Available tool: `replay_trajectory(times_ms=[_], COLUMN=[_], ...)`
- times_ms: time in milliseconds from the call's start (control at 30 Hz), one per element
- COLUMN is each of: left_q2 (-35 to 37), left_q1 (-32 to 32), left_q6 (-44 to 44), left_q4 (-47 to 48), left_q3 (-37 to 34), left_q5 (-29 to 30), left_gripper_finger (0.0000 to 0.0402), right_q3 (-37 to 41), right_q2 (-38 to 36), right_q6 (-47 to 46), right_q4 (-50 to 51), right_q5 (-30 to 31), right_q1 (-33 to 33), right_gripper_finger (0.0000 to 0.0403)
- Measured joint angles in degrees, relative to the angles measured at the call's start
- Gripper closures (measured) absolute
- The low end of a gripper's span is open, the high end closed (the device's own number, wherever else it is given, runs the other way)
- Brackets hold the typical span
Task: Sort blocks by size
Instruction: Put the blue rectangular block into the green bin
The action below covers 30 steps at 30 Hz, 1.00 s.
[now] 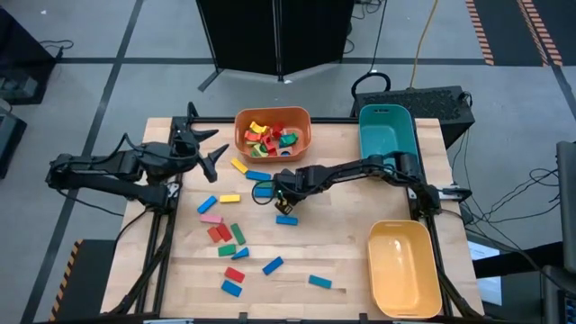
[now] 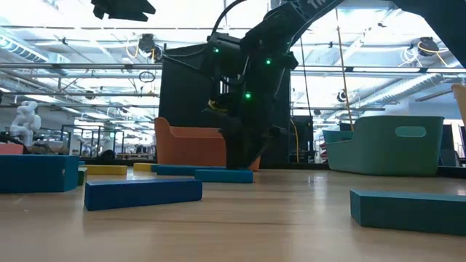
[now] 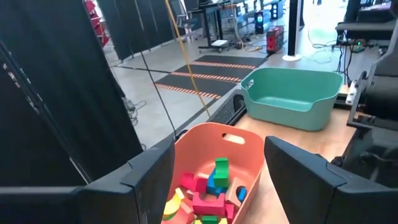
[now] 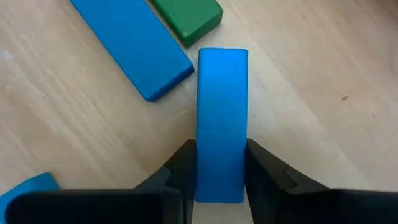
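Small flat blocks in blue, red, green, yellow and pink lie scattered on the wooden table, among them a blue one. More fill the orange bin. My right gripper reaches to the table's middle, pointing steeply down, and is shut on a blue block, which shows just below the gripper in the high view. Beside that block lie another blue block and a green one. My left gripper hangs open and holds nothing, raised to the left of the orange bin. My right gripper pinches the blue block's two long sides between its two fingers, near the end closest to the wrist. The fingers come steeply from above and lie along the block. The block appears to lie on the table.
A teal bin stands at the far right and a yellow bin at the near right. In the low view, blue blocks lie near the front edge. Bare wood shows between the yellow bin and the scattered blocks.
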<state>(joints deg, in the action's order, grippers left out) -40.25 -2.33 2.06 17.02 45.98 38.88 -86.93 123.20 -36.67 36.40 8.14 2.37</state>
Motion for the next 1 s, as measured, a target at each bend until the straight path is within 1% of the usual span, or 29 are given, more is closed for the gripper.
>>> replay_trajectory(times_ms=[100, 167, 267, 367, 533, 833, 1000], left_q2=[0.00, 0.00, 0.00, 0.02, 0.37, 1.38, 1.74], left_q1=[0.00, 0.02, 0.02, 0.04, 0.11, 0.11, 0.11], left_q6=[1.42, 1.55, 2.76, 4.73, 5.23, 7.87, 9.31], left_q4=[0.39, 1.26, 2.17, 2.16, 2.34, 1.51, 1.44], left_q3=[0.00, 0.00, 0.00, 0.00, 0.00, 0.04, 0.04], left_q5=[-0.19, -2.09, -5.18, -5.89, -5.82, -5.36, -5.26], left_gripper_finger=[0.0151, 0.0151, 0.0151, 0.0151, 0.0151, 0.0151, 0.0151], right_q3=[-0.02, 0.00, 0.16, 0.25, 0.19, 0.15, 0.11], right_q2=[-0.17, -0.83, -2.25, -4.88, -10.19, -18.78, -22.75], right_q6=[0.84, 1.33, 1.35, 1.43, 1.55, 1.29, -0.65], right_q4=[0.85, 2.46, 5.80, 9.50, 15.81, 25.53, 30.34], right_q5=[-1.91, -4.55, -7.10, -7.42, -6.49, -0.34, 2.63], right_q1=[0.15, 0.69, 1.13, 1.29, 1.31, 2.09, 3.19], right_gripper_finger=[0.0303, 0.0298, 0.0303, 0.0312, 0.0307, 0.0307, 0.0307])
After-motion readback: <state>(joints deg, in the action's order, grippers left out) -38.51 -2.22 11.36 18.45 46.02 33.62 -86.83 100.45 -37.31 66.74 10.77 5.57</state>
